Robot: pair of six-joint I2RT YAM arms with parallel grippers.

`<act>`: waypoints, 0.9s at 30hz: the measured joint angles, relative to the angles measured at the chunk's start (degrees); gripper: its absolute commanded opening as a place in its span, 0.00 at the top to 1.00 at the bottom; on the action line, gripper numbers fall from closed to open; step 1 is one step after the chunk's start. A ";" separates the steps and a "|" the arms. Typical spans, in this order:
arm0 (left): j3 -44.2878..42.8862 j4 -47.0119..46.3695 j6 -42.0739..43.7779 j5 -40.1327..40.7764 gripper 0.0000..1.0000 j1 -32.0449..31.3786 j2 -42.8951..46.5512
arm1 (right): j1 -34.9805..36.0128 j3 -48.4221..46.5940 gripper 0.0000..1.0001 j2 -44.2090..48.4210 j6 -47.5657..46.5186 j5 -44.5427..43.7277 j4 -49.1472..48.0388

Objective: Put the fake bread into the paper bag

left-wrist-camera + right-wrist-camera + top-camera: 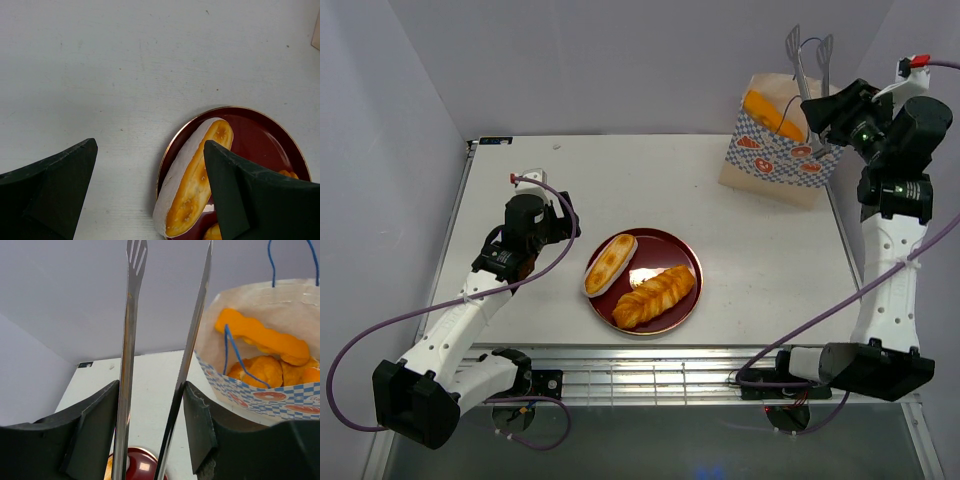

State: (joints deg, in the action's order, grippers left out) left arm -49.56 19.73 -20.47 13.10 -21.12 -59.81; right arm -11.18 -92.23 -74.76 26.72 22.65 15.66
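An oval roll (610, 264) and a braided loaf (655, 296) lie on the dark red plate (682, 254) at the table's middle. The paper bag (775, 150) stands at the back right with orange bread inside (260, 340). My right gripper (817, 110) is half open around the metal tongs (810, 55), held raised beside the bag's opening; the tong arms (127, 340) are spread with nothing between their tips. My left gripper (568, 215) is open and empty, just left of the plate; the oval roll (197, 177) lies between its fingers in the left wrist view.
White walls enclose the table on the left, back and right. A metal grille (650, 375) runs along the near edge between the arm bases. Purple cables trail from both arms.
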 measured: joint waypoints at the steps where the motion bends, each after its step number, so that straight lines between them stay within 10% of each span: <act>1: 0.00 0.00 0.02 0.20 0.02 0.00 0.00 | 0.02 0.96 0.43 1.92 0.11 0.87 -0.81; 18: 0.00 0.04 0.07 3.50 0.02 0.00 0.13 | 29.07 45.53 0.45 22.69 -2.75 -2.78 -4.07; 27: 0.00 0.02 0.09 4.24 0.02 0.00 0.13 | 37.64 50.90 0.46 28.59 -4.96 -5.20 -1.73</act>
State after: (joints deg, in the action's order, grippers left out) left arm -49.56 19.75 -20.38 17.34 -21.12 -59.68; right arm 26.46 -41.32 -46.17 21.76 17.45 13.93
